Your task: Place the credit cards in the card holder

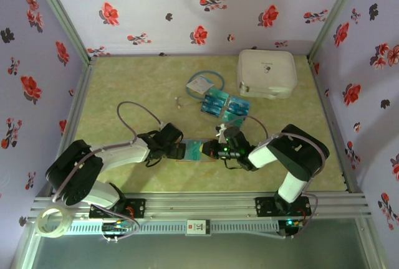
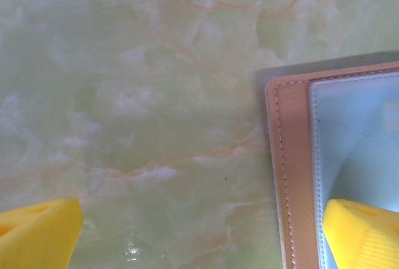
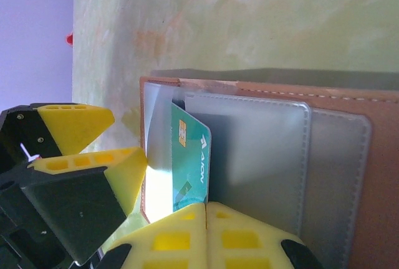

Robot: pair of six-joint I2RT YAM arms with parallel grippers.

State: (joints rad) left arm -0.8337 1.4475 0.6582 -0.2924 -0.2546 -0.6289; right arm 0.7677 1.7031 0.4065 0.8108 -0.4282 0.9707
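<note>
The card holder (image 1: 194, 152), reddish-brown with clear sleeves, lies open between both grippers near the table's front. My right gripper (image 3: 206, 210) is shut on a teal credit card (image 3: 190, 154) that lies tilted, partly inside a clear sleeve of the card holder (image 3: 374, 113). My left gripper (image 2: 199, 238) is open wide. One of its yellow fingers (image 2: 365, 231) rests on the clear sleeve at the card holder's (image 2: 290, 157) left end; the other hangs over bare table. Several more blue and teal credit cards (image 1: 224, 105) lie in a loose cluster further back.
A large white zip case (image 1: 267, 73) sits at the back right. A pale blue packet with looped tubing (image 1: 202, 84) lies left of it. A tape roll (image 1: 53, 222) rests on the rail at the front left. Floral walls enclose the table.
</note>
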